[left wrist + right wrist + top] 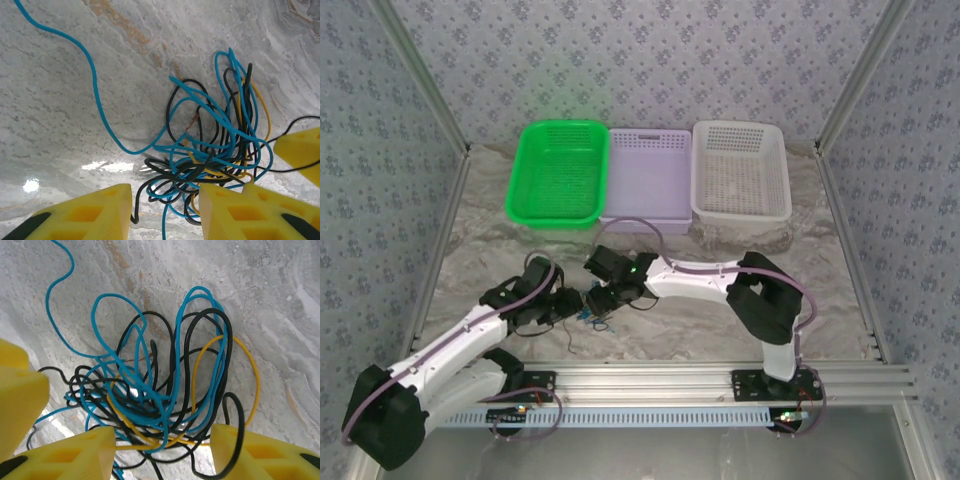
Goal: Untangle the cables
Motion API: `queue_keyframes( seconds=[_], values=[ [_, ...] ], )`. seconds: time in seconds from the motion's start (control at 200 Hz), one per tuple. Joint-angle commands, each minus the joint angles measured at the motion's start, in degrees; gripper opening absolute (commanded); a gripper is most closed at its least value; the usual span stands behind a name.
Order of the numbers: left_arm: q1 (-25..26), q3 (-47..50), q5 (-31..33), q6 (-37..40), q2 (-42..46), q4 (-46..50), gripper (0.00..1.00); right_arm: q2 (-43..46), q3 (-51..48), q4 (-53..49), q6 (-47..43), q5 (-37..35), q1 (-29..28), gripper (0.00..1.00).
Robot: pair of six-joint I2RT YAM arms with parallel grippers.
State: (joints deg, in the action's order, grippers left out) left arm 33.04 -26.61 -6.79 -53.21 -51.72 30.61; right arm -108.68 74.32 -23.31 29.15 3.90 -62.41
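The left gripper (165,202) stands partly open, straddling the near edge of the cables (202,162), a blue, black and yellow knot lying on the table (60,125) between both arms. The right gripper (162,437), spread wider and gripping nothing, brackets it, likely so each can pull opposite strands.

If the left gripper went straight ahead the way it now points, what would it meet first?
Most likely the cables, tangled directly ahead of the left gripper and partly between its open fingers. The table lies just behind them, though depth is hard to judge.
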Motion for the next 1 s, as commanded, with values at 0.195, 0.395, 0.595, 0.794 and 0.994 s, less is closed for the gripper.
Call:
queue_keyframes(
  seconds=[0.195,0.395,0.595,0.794,0.994],
  values=[
    [1.6,2.6,0.2,-3.1,-3.4,-6.6,0.61,-3.6,1.6,4.7,3.3,3.0,2.8,0.34],
    [3.7,2.8,-0.8,-3.9,-11.0,-17.0,0.64,-2.1,-1.0,8.4,5.5,6.2,3.4,0.04],
    [4.6,1.7,4.3,-3.1,-19.0,-22.3,0.23,2.0,-7.4,13.3,9.7,8.3,5.4,0.00],
    [4.7,0.8,11.9,-3.3,-18.1,-21.3,0.00,10.6,-16.2,18.4,13.9,8.2,9.8,0.00],
    [4.1,-2.8,16.1,-1.3,-14.2,-15.6,0.00,18.8,-21.6,19.1,15.3,8.3,14.7,0.00]
  ],
)
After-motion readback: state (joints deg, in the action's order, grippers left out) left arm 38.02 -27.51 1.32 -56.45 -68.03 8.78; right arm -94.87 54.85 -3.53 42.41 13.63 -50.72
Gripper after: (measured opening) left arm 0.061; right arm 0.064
